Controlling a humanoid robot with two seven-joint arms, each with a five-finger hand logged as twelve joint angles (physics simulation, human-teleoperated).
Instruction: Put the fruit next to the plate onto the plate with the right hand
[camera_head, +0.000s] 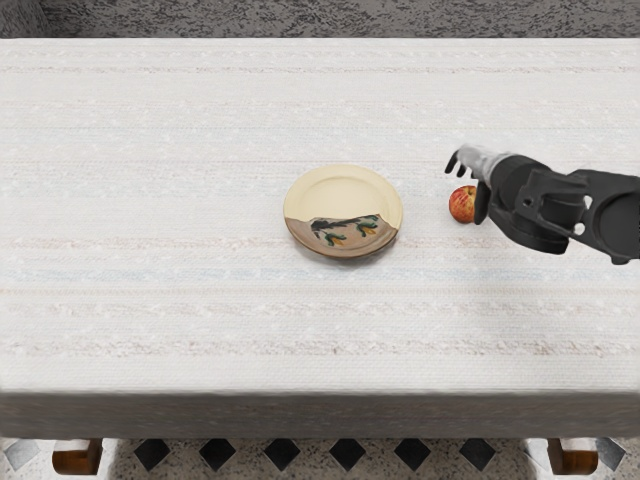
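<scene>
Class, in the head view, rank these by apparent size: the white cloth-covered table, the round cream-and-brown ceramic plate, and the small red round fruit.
1. White cloth-covered table
2. Round cream-and-brown ceramic plate
3. Small red round fruit
The gaps are plain; nearness to the camera changes nothing.

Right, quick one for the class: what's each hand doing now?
Left hand: not in view.
Right hand: open, beside the apple, holding nothing.

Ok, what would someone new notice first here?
A cream plate with a painted brown band sits in the middle of the table, with no fruit on it. Just to its right lies a small red apple, and the dark right robot hand is beside it, fingers spread.
</scene>
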